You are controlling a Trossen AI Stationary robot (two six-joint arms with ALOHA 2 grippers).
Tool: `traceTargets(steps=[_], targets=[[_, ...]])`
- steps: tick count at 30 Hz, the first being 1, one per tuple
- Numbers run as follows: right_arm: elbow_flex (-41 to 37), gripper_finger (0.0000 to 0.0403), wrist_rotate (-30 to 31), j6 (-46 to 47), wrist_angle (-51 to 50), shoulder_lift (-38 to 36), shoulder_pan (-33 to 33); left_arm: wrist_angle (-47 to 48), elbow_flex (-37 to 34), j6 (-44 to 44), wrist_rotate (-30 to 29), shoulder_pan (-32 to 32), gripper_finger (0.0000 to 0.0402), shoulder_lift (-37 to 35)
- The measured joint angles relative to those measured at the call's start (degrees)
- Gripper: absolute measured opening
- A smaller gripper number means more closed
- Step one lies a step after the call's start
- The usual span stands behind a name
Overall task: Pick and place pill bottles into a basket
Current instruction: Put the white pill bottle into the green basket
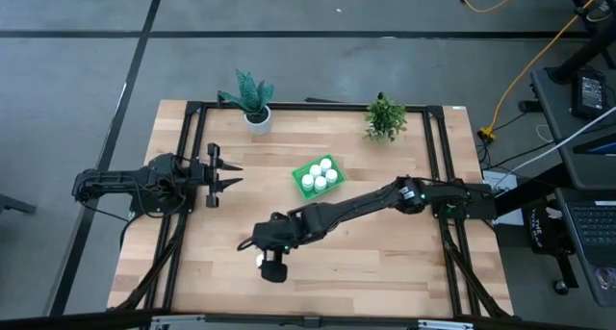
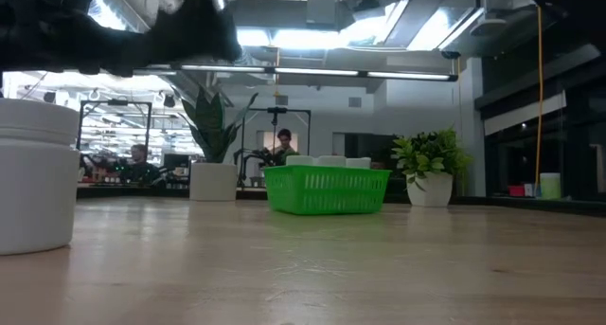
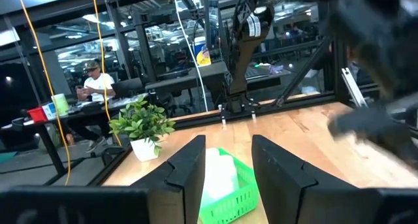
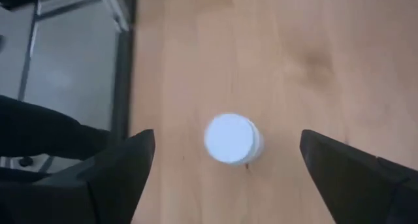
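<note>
High view gives you the whole layout: your right gripper [image 1: 262, 260] is stretched far out over the near part of the wooden table [image 1: 385, 272], pointing down, with one pill bottle [image 1: 261, 262] standing upright directly beneath it. Right wrist view confirms this for you: the bottle's round white cap [image 4: 232, 138] sits between the two dark fingers [image 4: 117, 168], which are spread wide on either side of it and touch nothing. That gripper has hold of nothing; the bottle stands on the bare wood with clear gaps to both fingers.

From the right gripper, the green basket [image 1: 298, 177] lies well away, back along its own arm and toward the far edge of the table. You can count five white caps [image 1: 320, 176] packed inside it in the high view, and the low view shows their tops just above the meshed rim.

Your left gripper [image 1: 229, 174] waits near the table's left side, fingers parted and empty, aimed toward the basket, which shows between its fingers in the left wrist view.

Beyond the basket from the right gripper stand two potted plants [image 1: 249, 99], one in a white pot. People sit at desks in the room behind the table.
</note>
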State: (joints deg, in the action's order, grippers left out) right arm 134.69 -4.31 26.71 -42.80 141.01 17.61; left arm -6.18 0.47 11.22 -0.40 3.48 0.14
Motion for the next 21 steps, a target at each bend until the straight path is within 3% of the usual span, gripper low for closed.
traceTargets(steps=[6, 21], targets=[[-0.39, 0.0381, 0.14, 0.85, -3.27, 1.54, 0.17, -0.02, 0.0, 0.0, 0.0, 0.0, 0.0116, 0.0], [-0.17, 0.0381, 0.38, -3.48, 5.85, 2.58, 0.24, 0.02, 0.0, 0.0, 0.0, -0.01, 0.0116, 0.0]])
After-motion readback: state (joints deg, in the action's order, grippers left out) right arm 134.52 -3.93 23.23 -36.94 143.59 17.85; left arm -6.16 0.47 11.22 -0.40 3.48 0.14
